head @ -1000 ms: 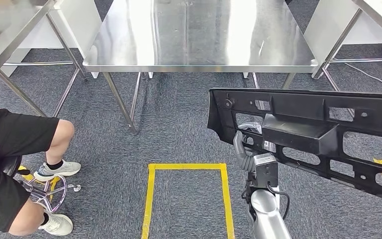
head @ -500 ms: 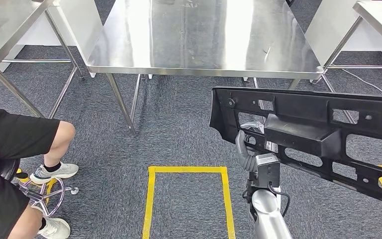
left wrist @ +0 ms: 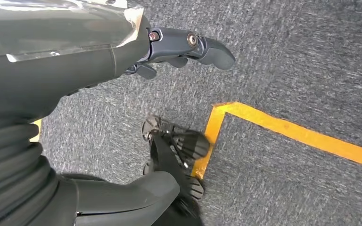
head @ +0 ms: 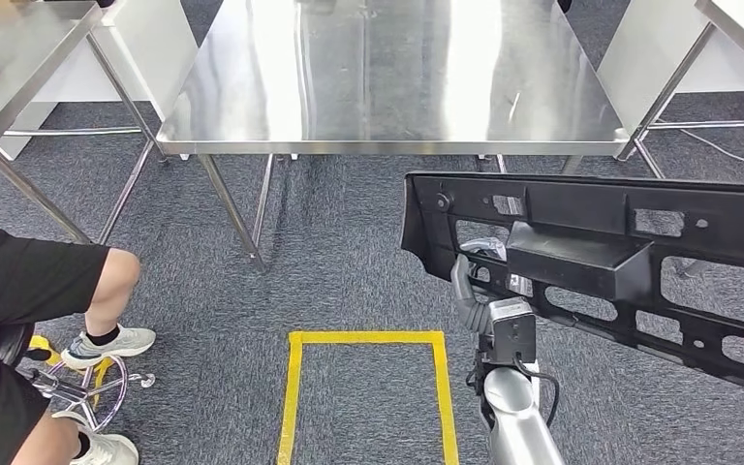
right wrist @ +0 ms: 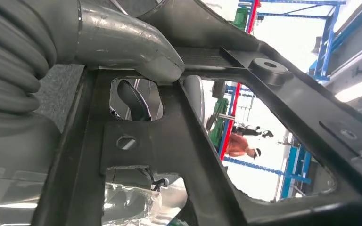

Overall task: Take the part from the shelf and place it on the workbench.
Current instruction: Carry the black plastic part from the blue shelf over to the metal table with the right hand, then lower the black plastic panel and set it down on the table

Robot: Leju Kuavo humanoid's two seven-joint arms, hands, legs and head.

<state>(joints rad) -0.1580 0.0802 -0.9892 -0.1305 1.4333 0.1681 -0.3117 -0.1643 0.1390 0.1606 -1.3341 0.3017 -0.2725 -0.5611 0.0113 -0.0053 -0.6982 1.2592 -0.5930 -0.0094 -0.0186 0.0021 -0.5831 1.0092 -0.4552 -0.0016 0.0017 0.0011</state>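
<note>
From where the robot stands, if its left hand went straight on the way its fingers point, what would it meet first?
The left hand holds nothing and points down at the grey carpet, near the yellow floor tape. Carpet likely comes first, though depth is unclear.

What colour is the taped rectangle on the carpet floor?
Yellow. The taped rectangle on the grey carpet shows best in the head view.

Grey carpet floor point(head: 349, 271). Yellow tape rectangle point(head: 295, 387) on the carpet, open toward the near side. Seated person point(head: 19, 291), black shorts, white sneakers point(head: 111, 341), on a chrome-based stool point(head: 77, 383) at the left. Steel side tables: left point(head: 19, 48), right point(head: 736, 29). White cable point(head: 727, 155) on the carpet, far right.
</note>
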